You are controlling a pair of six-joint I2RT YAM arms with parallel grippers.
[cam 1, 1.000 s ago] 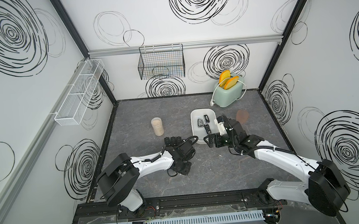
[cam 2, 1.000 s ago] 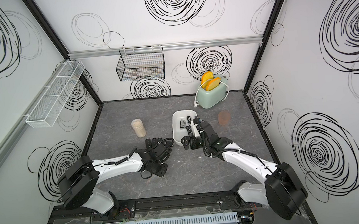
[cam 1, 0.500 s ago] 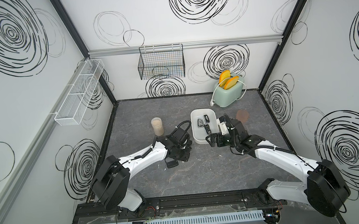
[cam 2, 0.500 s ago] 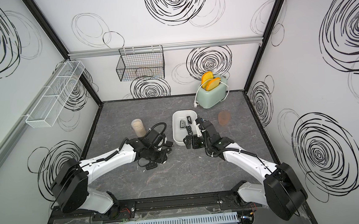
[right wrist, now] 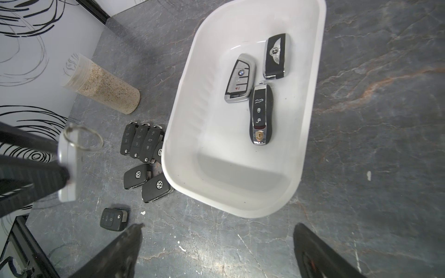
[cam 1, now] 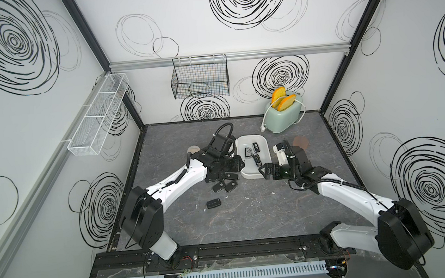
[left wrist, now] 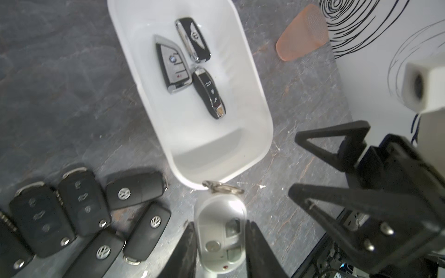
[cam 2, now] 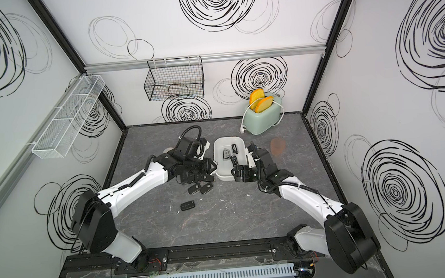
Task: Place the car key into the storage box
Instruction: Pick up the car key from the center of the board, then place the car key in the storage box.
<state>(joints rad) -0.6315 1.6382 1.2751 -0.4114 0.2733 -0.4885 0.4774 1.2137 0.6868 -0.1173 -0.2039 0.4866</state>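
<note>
My left gripper (left wrist: 220,237) is shut on a silver car key (left wrist: 220,231) with a metal ring at its end. It holds the key well above the table, beside the near left corner of the white storage box (left wrist: 212,144). In both top views this gripper (cam 1: 235,163) (cam 2: 209,166) hangs at the box's left rim (cam 1: 251,137) (cam 2: 228,138). Three car keys lie inside the box (right wrist: 240,178): a silver-edged one (left wrist: 172,63), a winged-badge one (left wrist: 192,39) and a slim black one (left wrist: 209,92). My right gripper (right wrist: 216,240) stands open and empty at the box's front right corner (cam 1: 266,171).
Several black car keys (cam 1: 223,185) lie left of the box, one alone (cam 1: 213,203) nearer the front. A sand-filled jar (right wrist: 103,89) stands at the left and an orange-brown piece (cam 1: 300,142) at the right. A green toaster (cam 1: 284,113), a black wire basket (cam 1: 200,80) and a white mesh tray (cam 1: 97,117) stand behind.
My left arm has swung from the pile of black keys back and right to the box's left rim with the silver key. The right arm has barely moved.
</note>
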